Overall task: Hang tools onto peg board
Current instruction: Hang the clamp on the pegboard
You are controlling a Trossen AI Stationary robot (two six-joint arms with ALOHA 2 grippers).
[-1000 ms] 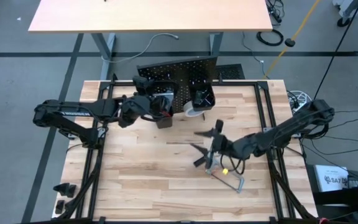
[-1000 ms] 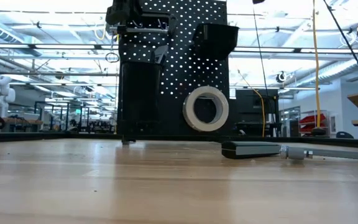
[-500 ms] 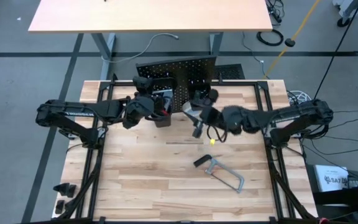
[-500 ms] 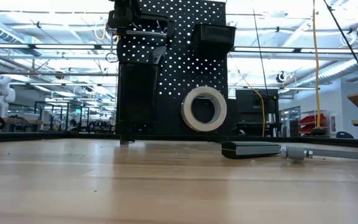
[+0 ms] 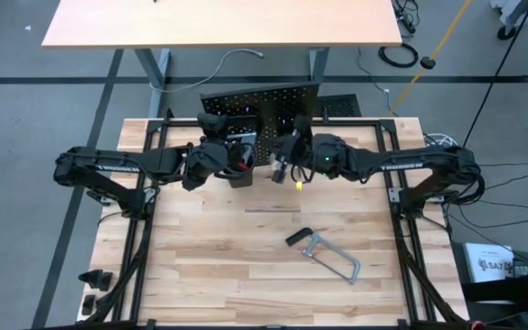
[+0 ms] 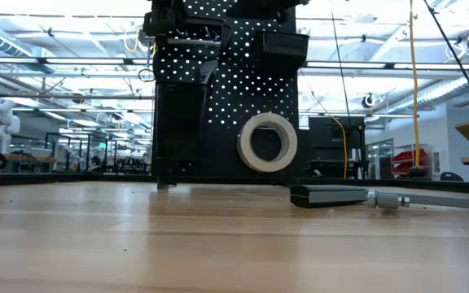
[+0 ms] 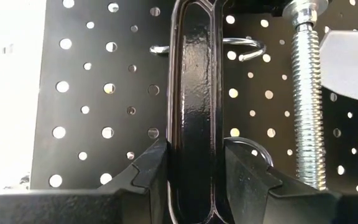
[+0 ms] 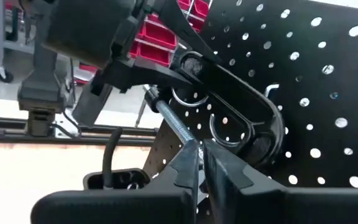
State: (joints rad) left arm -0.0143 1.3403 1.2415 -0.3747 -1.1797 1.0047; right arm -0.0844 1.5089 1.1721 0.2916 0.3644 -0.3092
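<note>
Upright black perforated metal peg board [image 5: 262, 108] stands at counter [image 5: 200, 266] rear centre. White tape roll [image 6: 268, 142] hangs on its front. Grey hacksaw lies on counter, well in front, right of centre. Black C-clamp [image 7: 194, 112] sits against board.

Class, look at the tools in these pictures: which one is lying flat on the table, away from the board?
The grey hacksaw. It lies flat on the table; the black C-clamp and white tape roll are up at the peg board.
</note>
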